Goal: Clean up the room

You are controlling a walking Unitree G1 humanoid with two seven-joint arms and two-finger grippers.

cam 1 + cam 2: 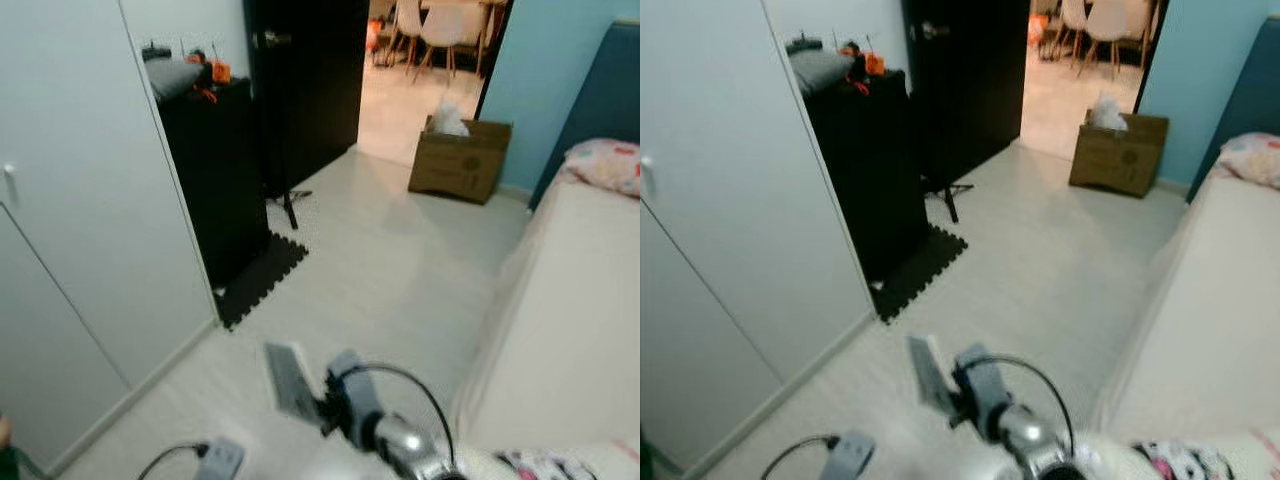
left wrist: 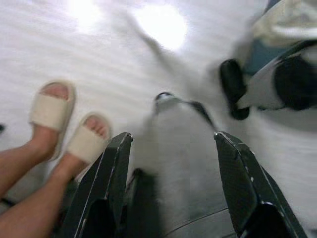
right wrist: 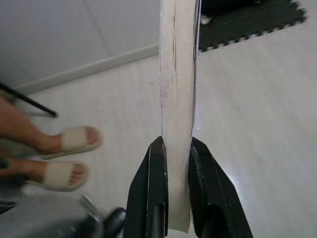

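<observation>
My right gripper (image 3: 177, 151) is shut on a thin flat beige slab (image 3: 177, 89), perhaps a book or a board, seen edge-on between the two black fingers (image 3: 158, 168). From the head, the same slab (image 1: 290, 380) stands out pale from the right gripper (image 1: 320, 406), low over the light floor (image 1: 400, 270). My left gripper (image 2: 171, 148) hangs low and open, nothing between its fingers (image 2: 115, 163), with a blurred grey shape below it.
A person's feet in cream slippers (image 3: 64, 144) stand close by on my left. A white wardrobe (image 1: 80, 220) and black cabinet (image 1: 215, 170) line the left, a bed (image 1: 575, 310) the right. A cardboard box (image 1: 460, 160) sits by the open doorway (image 1: 420, 70). A black foam mat (image 1: 262, 280) lies by the cabinet.
</observation>
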